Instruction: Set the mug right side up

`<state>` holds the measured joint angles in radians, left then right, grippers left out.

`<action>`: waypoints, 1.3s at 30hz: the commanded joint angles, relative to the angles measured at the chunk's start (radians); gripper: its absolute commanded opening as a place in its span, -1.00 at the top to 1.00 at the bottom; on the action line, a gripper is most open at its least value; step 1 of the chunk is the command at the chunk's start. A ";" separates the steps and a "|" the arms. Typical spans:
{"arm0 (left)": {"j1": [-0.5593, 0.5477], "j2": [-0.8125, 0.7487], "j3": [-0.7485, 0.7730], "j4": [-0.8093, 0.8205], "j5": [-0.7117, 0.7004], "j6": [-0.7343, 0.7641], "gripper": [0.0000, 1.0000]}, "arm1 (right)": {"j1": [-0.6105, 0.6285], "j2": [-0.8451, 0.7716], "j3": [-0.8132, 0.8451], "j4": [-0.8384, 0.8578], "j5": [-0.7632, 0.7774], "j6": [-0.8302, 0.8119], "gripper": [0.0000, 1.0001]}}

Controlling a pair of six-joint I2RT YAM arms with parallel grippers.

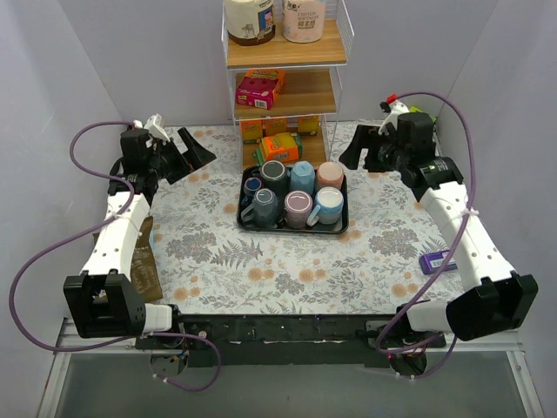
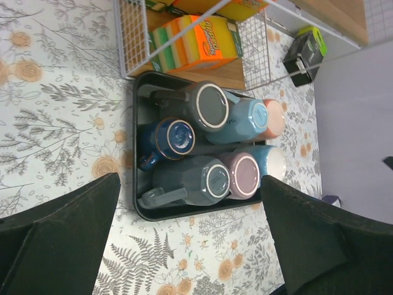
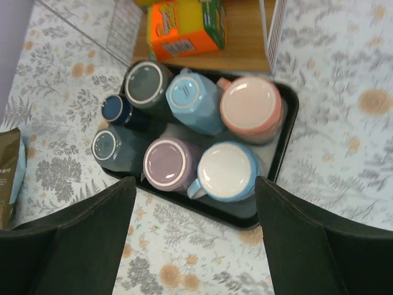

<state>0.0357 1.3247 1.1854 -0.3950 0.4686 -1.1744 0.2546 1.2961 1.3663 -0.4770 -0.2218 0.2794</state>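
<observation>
Your left fingers (image 1: 198,153) hang spread wide above the tabletop (image 1: 209,248), well to the left of the black tray (image 1: 287,230), and they hold nothing. Your right fingers (image 1: 351,157) hang a little less wide and just as empty, off the tray's right rear corner. Seven mugs stand packed together in that tray, all apparently with their bases up. In the back row, from the left, are a dark grey mug (image 1: 272,172), a light blue mug (image 1: 302,175) and a salmon-pink mug (image 1: 330,173). In the front row are a slate-grey mug (image 1: 264,205), a mauve mug (image 1: 298,207) and a blue mug with a cream base (image 1: 329,205). A small navy mug (image 1: 252,185) is wedged against the tray's left wall. You cannot tell from these views which mug is the one to turn. A wire shelf rack (image 1: 287,54) stands right behind the tray, with a pack of sponges (image 2: 196,42) on its lowest level. A brown bag (image 1: 144,261) lies far left of the tray, and a small purple item (image 1: 438,260) lies far right of it.
</observation>
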 commanded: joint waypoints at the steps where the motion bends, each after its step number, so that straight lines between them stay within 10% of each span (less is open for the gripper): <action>1: -0.058 -0.050 -0.018 0.064 0.048 0.018 -0.96 | 0.101 0.026 -0.025 -0.104 0.200 0.203 -0.66; 8: -0.082 -0.059 0.019 0.045 -0.088 -0.096 -0.96 | 0.366 0.190 0.034 -0.348 0.671 0.513 -0.60; 24: -0.114 -0.105 -0.015 0.041 -0.087 -0.197 -0.96 | 0.414 0.362 0.002 -0.359 0.682 0.955 -0.26; 39: -0.119 -0.093 -0.018 0.056 -0.056 -0.191 -0.96 | 0.413 0.443 -0.022 -0.301 0.700 1.017 -0.21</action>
<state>-0.0811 1.2564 1.1713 -0.3504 0.3908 -1.3697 0.6682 1.7111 1.3445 -0.7872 0.4473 1.2491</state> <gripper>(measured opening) 0.981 0.609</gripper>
